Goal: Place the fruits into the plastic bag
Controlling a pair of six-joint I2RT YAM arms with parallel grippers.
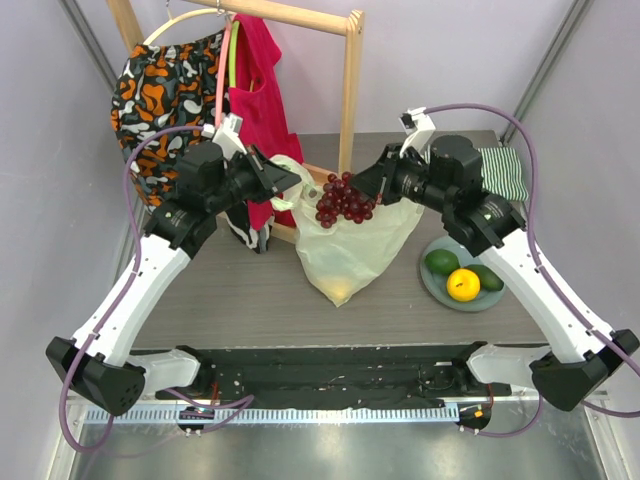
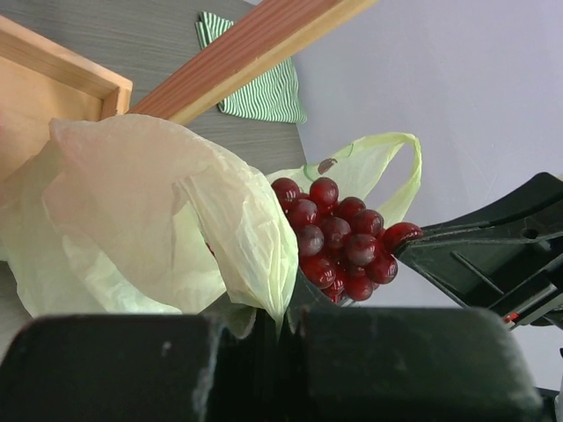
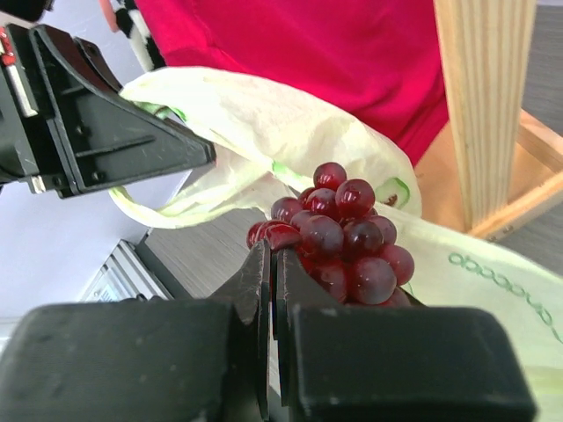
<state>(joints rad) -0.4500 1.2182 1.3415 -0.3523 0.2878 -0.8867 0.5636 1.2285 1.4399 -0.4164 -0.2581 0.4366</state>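
Observation:
The pale-green plastic bag [image 1: 350, 250] hangs over the table's middle with a yellow fruit [image 1: 340, 290] showing through its bottom. My left gripper [image 1: 292, 182] is shut on the bag's rim [image 2: 255, 255] and holds it up. My right gripper [image 1: 362, 188] is shut on the dark red grape bunch [image 1: 343, 201] and holds it at the bag's mouth; the bunch also shows in the right wrist view [image 3: 347, 242] and the left wrist view [image 2: 339, 237]. On the grey plate [image 1: 432, 282] at the right lie two green avocados [image 1: 441, 262] [image 1: 489, 277] and a yellow-orange citrus [image 1: 463, 284].
A wooden rack [image 1: 350, 90] with a red garment [image 1: 262, 95] and a patterned one [image 1: 165, 85] stands behind the bag; its base frame [image 2: 53, 88] is close to the bag. A green-and-white striped cloth [image 1: 505, 172] lies at the back right.

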